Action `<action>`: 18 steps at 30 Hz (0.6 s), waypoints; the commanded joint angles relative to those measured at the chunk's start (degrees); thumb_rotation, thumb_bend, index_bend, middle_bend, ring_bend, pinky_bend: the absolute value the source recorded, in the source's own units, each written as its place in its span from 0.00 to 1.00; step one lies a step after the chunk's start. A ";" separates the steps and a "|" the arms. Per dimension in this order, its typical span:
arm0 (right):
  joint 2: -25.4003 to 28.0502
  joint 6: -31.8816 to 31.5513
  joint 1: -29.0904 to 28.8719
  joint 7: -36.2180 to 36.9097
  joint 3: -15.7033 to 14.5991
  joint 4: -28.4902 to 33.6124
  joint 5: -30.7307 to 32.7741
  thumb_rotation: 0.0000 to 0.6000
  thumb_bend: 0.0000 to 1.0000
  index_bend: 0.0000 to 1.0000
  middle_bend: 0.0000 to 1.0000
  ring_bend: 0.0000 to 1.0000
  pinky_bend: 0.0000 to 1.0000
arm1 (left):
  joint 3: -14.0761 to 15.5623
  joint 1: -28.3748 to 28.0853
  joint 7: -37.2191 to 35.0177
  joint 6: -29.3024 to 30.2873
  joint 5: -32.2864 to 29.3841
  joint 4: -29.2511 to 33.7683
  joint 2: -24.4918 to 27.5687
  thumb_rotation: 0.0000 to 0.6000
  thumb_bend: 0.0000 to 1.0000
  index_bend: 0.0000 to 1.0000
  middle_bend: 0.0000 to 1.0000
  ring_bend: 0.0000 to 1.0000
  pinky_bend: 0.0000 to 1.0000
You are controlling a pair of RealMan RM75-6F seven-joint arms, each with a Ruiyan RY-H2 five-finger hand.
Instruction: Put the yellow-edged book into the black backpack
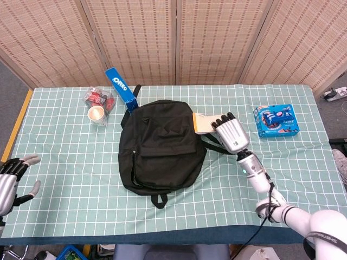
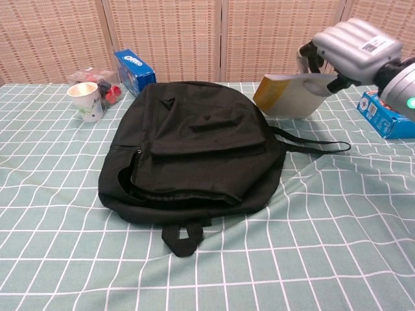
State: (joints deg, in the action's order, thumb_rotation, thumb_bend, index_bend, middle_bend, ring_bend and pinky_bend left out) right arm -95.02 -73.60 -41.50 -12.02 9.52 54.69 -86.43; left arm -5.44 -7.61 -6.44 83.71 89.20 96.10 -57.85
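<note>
The black backpack (image 1: 160, 145) lies flat in the middle of the table, its side zip gaping open (image 2: 133, 178) toward the left. My right hand (image 1: 230, 135) grips the yellow-edged book (image 2: 290, 95) and holds it lifted off the table, just right of the backpack's top. In the head view the yellow-edged left part of the book (image 1: 201, 122) shows past the hand. The silver right hand (image 2: 350, 48) sits on top of the book in the chest view. My left hand (image 1: 11, 176) hovers at the table's left front edge, fingers apart, holding nothing.
A blue Oreo box (image 1: 120, 89) leans behind the backpack. A paper cup (image 1: 96, 115) and a snack bag (image 1: 98, 97) stand at the back left. A blue cookie pack (image 1: 276, 121) lies at the right. A backpack strap (image 2: 314, 143) trails on the cloth under the book.
</note>
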 commanded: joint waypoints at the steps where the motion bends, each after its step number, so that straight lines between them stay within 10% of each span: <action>1: 9.68 -9.14 4.92 -3.02 -2.14 13.41 -5.22 1.00 0.48 0.85 0.61 0.45 0.40 | -0.60 -3.49 -0.04 -3.94 1.57 1.10 0.83 1.00 0.40 0.30 0.20 0.23 0.14; 18: 26.39 -27.80 14.73 -10.14 -1.66 31.03 -16.47 1.00 0.48 0.85 0.61 0.47 0.40 | 0.37 -18.77 8.37 -21.27 8.04 3.46 -5.52 1.00 0.40 0.30 0.20 0.23 0.14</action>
State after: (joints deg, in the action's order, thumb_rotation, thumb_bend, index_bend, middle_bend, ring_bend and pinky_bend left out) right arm -69.41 -100.57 -27.54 -21.66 7.50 84.90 -102.32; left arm -5.21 -24.95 0.68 63.91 96.57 99.33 -61.98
